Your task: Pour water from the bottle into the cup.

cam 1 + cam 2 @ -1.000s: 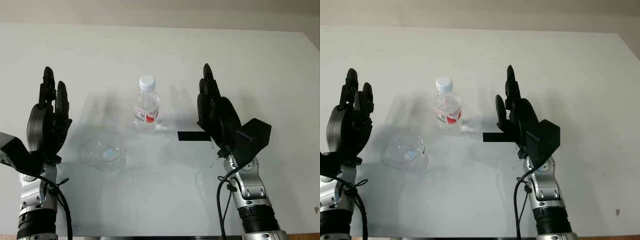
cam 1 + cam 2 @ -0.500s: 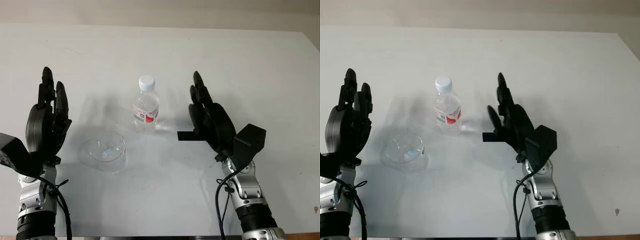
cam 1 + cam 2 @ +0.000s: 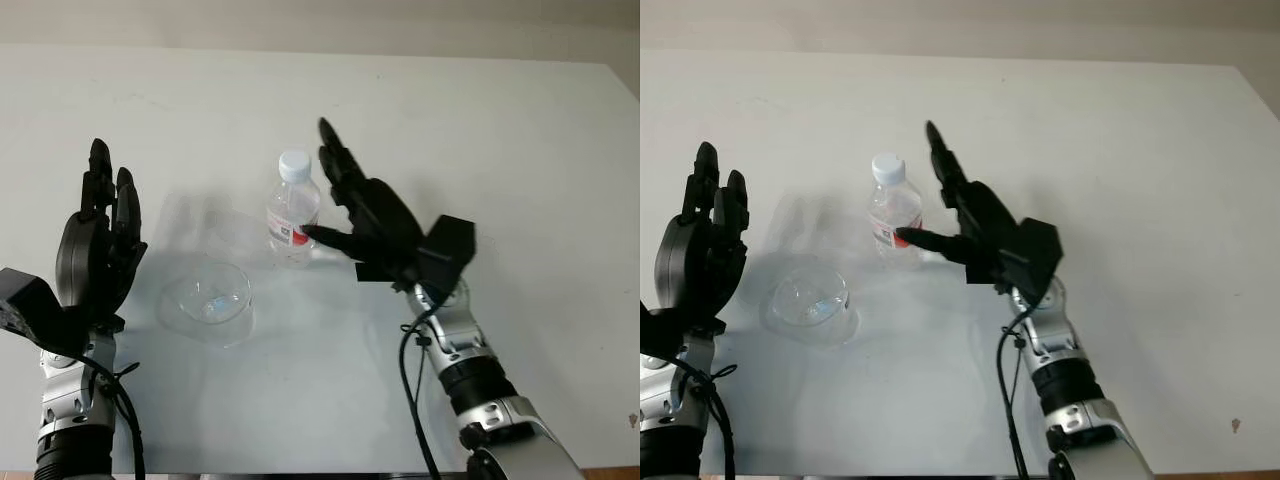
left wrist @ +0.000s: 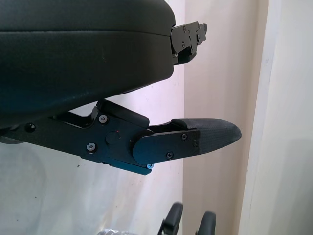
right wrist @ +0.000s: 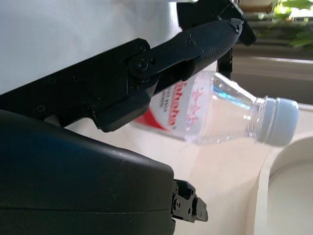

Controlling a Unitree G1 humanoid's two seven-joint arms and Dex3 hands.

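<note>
One bottle (image 3: 293, 211), one clear cup (image 3: 208, 300), one table (image 3: 520, 150), two black robot hands: left (image 3: 92, 255), right (image 3: 370, 215).

White table (image 3: 520, 150), matte surface, far edge meeting a pale wall. Two things stand on it. Bottle (image 3: 292, 208): clear plastic, white cap on, red-and-white label, upright near the middle of the table. Cup (image 3: 207, 300): clear, wide and low, mouth up, standing nearer the robot and to the left of the bottle, apart from it. Soft shadows fall on the table around both.
</note>
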